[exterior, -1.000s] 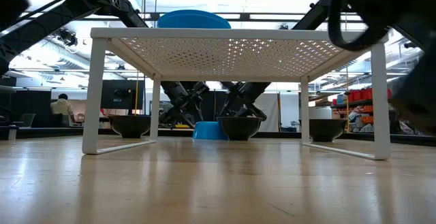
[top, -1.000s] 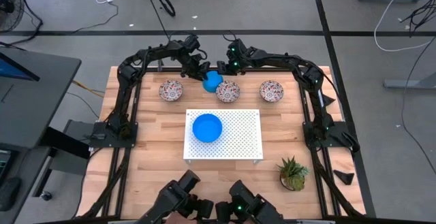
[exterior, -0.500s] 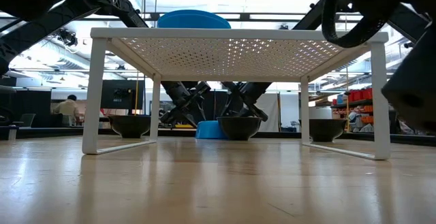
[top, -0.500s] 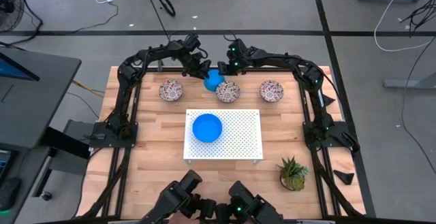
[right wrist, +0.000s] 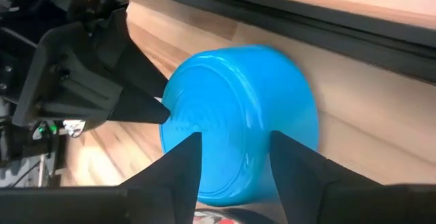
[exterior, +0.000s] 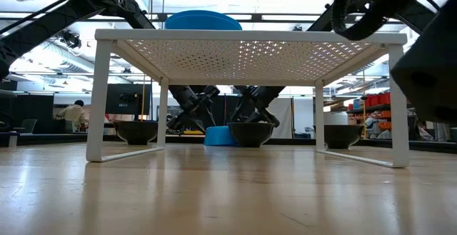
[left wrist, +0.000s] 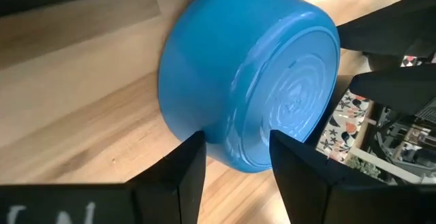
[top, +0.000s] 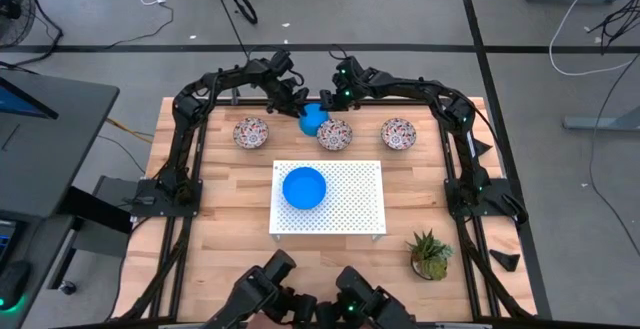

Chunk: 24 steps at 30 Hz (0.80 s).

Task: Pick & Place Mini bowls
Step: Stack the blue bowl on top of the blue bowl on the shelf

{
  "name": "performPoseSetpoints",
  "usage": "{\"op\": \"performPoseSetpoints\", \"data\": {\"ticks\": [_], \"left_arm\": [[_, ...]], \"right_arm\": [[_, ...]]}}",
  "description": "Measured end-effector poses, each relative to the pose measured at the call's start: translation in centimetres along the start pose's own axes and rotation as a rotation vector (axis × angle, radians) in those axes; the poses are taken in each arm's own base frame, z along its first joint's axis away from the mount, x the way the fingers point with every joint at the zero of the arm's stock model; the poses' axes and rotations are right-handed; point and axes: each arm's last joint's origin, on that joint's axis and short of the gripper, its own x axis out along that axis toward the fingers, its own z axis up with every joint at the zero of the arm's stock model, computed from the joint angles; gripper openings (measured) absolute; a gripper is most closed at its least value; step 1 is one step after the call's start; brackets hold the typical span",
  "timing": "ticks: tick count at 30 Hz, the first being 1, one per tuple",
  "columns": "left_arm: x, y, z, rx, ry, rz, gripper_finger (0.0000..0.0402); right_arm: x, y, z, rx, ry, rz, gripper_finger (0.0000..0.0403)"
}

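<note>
At the far edge of the wooden table, the small glossy bright-blue round bowl lies upside down, touching the middle of 3 white floral-patterned bowls, with the left gripper and right gripper both reaching in. Each wrist view shows 2 parted fingers straddling it, clamped on nothing (contact I cannot confirm). It looks light, rigid and slick, so a grip across the thin rim probably beats the rounded wall.
</note>
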Motion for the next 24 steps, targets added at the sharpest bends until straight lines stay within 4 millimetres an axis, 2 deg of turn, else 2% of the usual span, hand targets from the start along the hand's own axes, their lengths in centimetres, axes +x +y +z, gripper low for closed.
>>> {"op": "performPoseSetpoints", "data": {"ticks": [14, 19, 24], "left_arm": [[-3.0, -1.4, -0.4, 0.039, -0.065, 0.016, 0.0165], [-3.3, -1.5, -0.6, 0.04, -0.058, 0.029, 0.0165], [-3.2, -1.4, -1.0, 0.028, -0.028, 0.045, 0.0165]], "right_arm": [[0.2, 0.8, -0.1, -0.039, 0.032, 0.098, 0.017], [0.1, 1.5, -0.2, -0.075, 0.039, 0.136, 0.017], [-0.9, 2.7, 0.1, -0.129, -0.001, 0.171, 0.017]]}}
